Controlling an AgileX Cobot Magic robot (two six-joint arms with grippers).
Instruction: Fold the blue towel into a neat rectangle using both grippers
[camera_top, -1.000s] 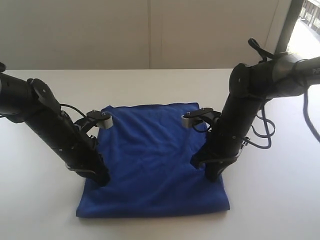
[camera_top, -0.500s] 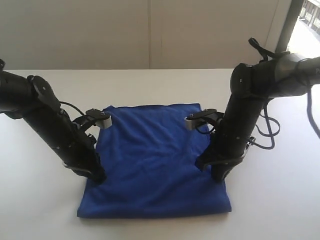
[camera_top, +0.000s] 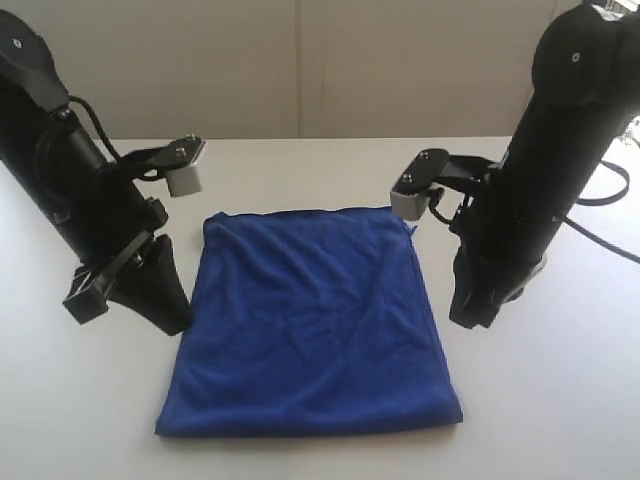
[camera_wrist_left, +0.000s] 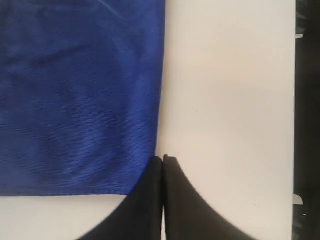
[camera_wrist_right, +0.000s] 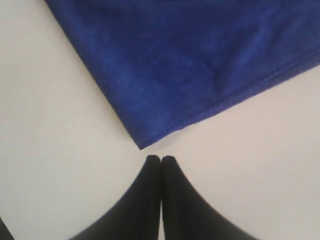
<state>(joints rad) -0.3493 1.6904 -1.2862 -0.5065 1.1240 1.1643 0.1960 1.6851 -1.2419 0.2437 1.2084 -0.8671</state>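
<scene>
Now: one blue towel (camera_top: 310, 320), lying flat on one white table (camera_top: 300, 165), between two grippers. Left gripper (camera_top: 172, 320): fingers pressed together, nothing held, tip just beside towel side edge. Right gripper (camera_top: 470, 318): also closed tight, empty, tip near towel corner.

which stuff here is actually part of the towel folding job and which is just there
Part of the job:
- blue towel, lying flat
- left gripper, shut, holding nothing, at the towel's edge
- right gripper, shut, holding nothing, just off a towel corner

Just there:
- white table under the towel
- wall behind
</scene>
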